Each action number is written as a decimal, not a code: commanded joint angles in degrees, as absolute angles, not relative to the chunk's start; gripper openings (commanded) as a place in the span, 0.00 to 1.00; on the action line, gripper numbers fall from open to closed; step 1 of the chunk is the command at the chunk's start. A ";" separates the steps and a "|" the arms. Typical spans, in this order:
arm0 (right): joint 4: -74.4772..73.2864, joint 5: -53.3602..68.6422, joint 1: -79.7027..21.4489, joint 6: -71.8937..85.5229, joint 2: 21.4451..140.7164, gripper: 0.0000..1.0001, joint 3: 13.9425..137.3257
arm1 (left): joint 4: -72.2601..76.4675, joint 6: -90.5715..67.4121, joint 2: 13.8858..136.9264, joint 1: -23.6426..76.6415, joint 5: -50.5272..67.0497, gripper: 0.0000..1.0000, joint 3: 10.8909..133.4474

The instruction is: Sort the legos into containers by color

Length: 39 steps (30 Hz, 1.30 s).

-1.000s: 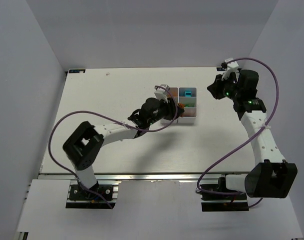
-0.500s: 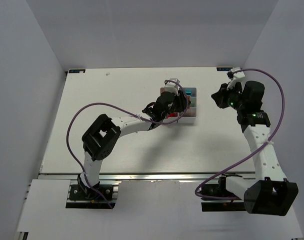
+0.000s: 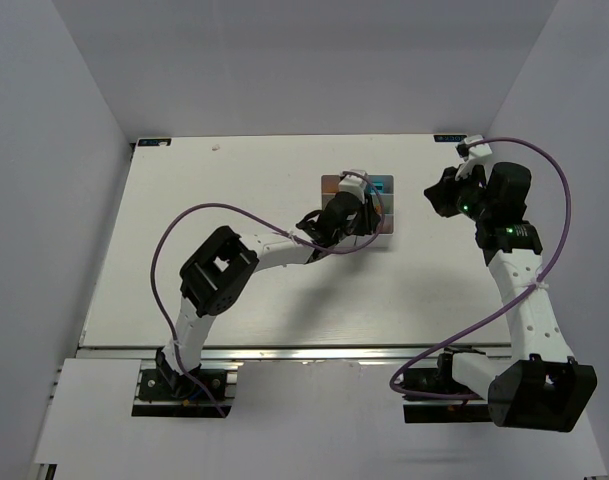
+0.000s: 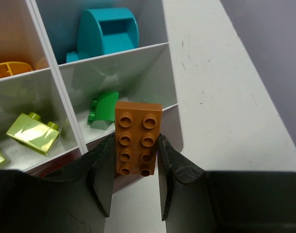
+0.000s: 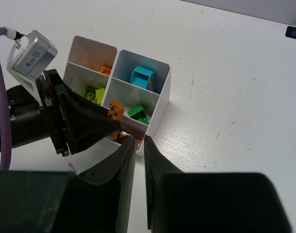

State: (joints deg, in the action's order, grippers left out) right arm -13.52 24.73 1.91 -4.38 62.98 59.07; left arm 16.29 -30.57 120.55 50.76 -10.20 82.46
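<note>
Left hand is clenched on a brown eight-stud lego brick, held over the near right corner of the white six-compartment tray. Both wrist views show the contents: teal piece, green piece, yellow-green brick. Right hand, fingers nearly together and grasping nothing, hangs over the desk beside the tray.

White table, white six-compartment tray on it, seemingly alone.
</note>
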 commanded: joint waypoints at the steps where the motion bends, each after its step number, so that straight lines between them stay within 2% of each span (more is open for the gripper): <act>1: -12.04 26.10 2.29 -3.43 62.93 0.18 59.15 | 14.59 -28.65 119.27 51.15 -11.60 0.30 85.08; 5: -12.04 26.37 2.46 -3.16 62.93 0.18 59.24 | 13.89 -27.86 119.97 51.33 -11.95 0.39 85.17; 7: -12.13 26.37 2.46 -3.25 63.02 0.18 59.15 | 13.71 -27.86 120.06 51.33 -12.21 0.51 85.25; 14: -12.39 26.54 2.64 -3.34 62.75 0.18 58.80 | 13.18 -27.07 119.97 51.77 -12.39 0.59 85.96; 23: -13.01 28.64 2.64 -4.74 62.23 0.20 58.45 | 14.68 -26.90 116.64 52.91 -12.04 0.58 87.53; 29: -14.76 33.65 2.64 -8.61 61.61 0.35 58.97 | 10.21 -26.90 110.49 53.09 -13.53 0.57 89.56; 31: -16.34 34.45 2.64 -9.75 62.05 0.40 59.67 | 6.95 -26.72 106.98 52.82 -14.24 0.60 88.34; 32: -17.04 35.24 2.64 -10.28 62.31 0.43 60.03 | 6.25 -26.98 105.48 52.74 -14.33 0.63 87.29; 34: -18.45 36.03 2.64 -11.51 63.19 0.49 60.99 | 5.45 -27.94 100.30 52.03 -15.37 0.74 82.21; 35: -19.50 36.82 2.64 -12.30 63.45 0.52 61.87 | 5.45 -28.91 98.37 51.68 -15.38 0.97 80.26; 36: -20.12 37.17 2.64 -12.74 63.81 0.59 62.40 | 4.75 -29.26 94.78 50.90 -15.29 0.98 78.50; 38: -21.18 38.14 2.64 -13.09 64.86 0.66 63.89 | 3.17 -30.40 91.34 50.01 -15.38 0.98 74.29; 39: -22.31 38.32 2.64 -13.44 65.21 0.81 64.24 | 1.95 -30.50 89.49 49.23 -15.47 0.98 72.96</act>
